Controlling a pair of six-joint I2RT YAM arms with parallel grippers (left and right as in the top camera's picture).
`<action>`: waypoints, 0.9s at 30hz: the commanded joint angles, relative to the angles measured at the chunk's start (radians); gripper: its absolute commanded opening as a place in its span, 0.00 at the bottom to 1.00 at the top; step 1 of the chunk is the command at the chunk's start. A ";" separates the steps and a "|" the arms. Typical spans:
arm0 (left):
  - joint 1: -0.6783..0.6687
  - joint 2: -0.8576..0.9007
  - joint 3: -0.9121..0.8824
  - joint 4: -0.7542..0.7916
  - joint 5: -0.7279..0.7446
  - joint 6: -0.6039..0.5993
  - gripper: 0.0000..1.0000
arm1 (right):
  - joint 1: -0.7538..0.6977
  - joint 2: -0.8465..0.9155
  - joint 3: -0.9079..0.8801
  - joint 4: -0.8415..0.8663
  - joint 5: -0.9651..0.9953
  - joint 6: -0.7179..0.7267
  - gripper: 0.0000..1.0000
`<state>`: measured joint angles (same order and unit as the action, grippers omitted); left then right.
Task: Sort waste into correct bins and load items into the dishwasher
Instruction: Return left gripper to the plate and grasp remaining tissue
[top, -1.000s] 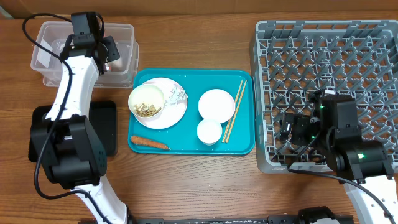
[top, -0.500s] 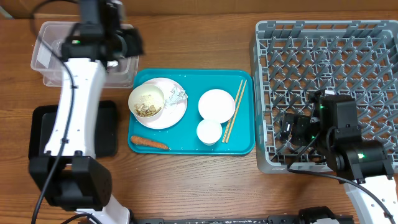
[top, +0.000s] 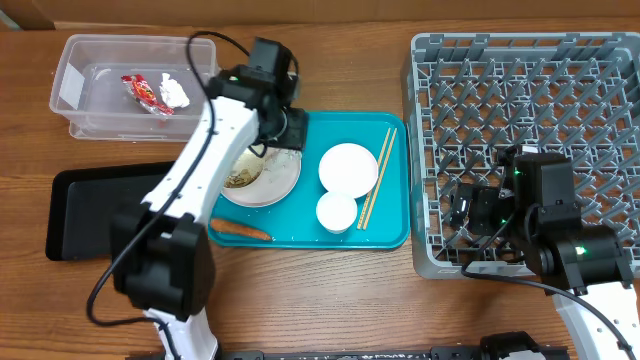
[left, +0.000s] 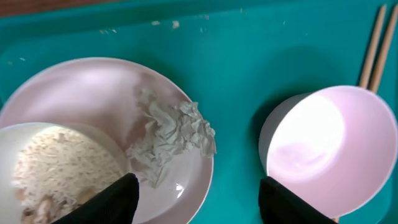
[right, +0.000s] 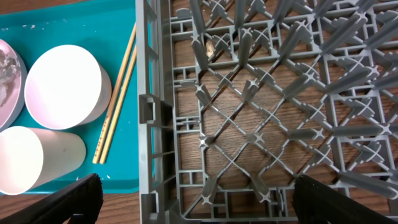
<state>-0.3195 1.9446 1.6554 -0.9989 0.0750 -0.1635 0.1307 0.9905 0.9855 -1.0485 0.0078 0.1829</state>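
My left gripper (top: 287, 135) (left: 199, 199) is open and empty, hovering over the wide white plate (top: 270, 185) (left: 93, 87) on the teal tray. Crumpled white tissue (left: 171, 134) lies on that plate beside a bowl of beige food scraps (left: 59, 174) (top: 240, 178). An orange carrot piece (top: 240, 229) lies at the tray's front. A red wrapper (top: 143, 90) and white crumpled paper (top: 176, 92) lie in the clear tub (top: 80, 60). A white bowl (top: 348, 168) (left: 317, 140), a cup (top: 336, 211) and chopsticks (top: 377, 178) are on the tray. My right gripper (top: 465, 215) (right: 199, 205) is open over the grey dish rack (top: 530, 70).
The teal tray (top: 390, 235) sits mid-table between the bins and the rack. The black tray (top: 85, 215) lies at the left front, below the clear tub. The right wrist view shows the rack's corner wall (right: 152, 124), the bowl (right: 62, 87), the cup (right: 31, 158) and the chopsticks (right: 115, 99).
My left arm has swung right from over the clear tub to over the plate on the teal tray. The red wrapper and white paper now show in the tub. The right arm has not moved.
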 joint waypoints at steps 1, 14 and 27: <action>-0.019 0.064 -0.006 -0.003 -0.026 0.037 0.64 | -0.004 -0.002 0.029 0.000 0.010 0.001 1.00; -0.022 0.173 -0.006 0.006 -0.015 0.036 0.48 | -0.004 -0.002 0.029 -0.005 0.010 0.001 1.00; -0.022 0.176 -0.006 0.012 -0.003 0.035 0.25 | -0.004 -0.002 0.029 -0.005 0.010 0.000 1.00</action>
<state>-0.3389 2.1036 1.6550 -0.9897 0.0673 -0.1314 0.1307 0.9905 0.9855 -1.0569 0.0078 0.1825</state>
